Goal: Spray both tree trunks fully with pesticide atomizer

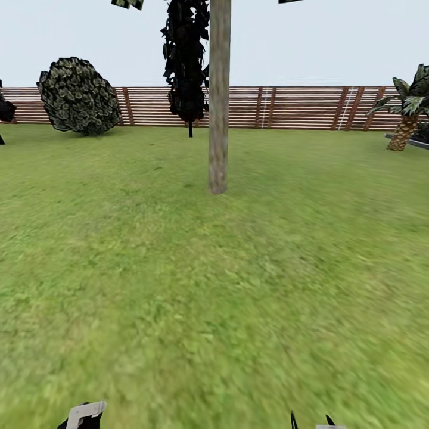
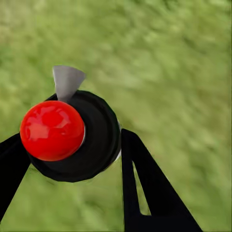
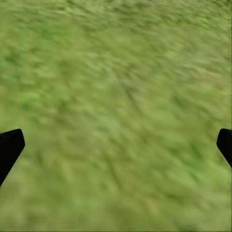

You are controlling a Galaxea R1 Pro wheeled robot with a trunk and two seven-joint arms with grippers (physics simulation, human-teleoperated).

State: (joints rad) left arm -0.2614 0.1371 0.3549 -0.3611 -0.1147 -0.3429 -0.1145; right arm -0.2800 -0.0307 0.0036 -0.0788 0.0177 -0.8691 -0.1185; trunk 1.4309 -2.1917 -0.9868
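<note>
Gripping one pesticide atomizer [image 2: 72,133], the left pincer [image 2: 72,159] faces one tree trunk [image 1: 218,101]; right pincer [image 3: 116,145] spread.

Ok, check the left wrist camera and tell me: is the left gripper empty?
No. The left gripper is closed around the dark atomizer with its red cap.

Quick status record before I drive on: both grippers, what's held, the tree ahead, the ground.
left gripper: shut on the pesticide atomizer, red-topped, grey nozzle
right gripper: open, holding nothing, over grass
tree trunk: straight ahead, upright, pale grey-brown
fence: brown slats behind the trunk
floor: green grass
</note>
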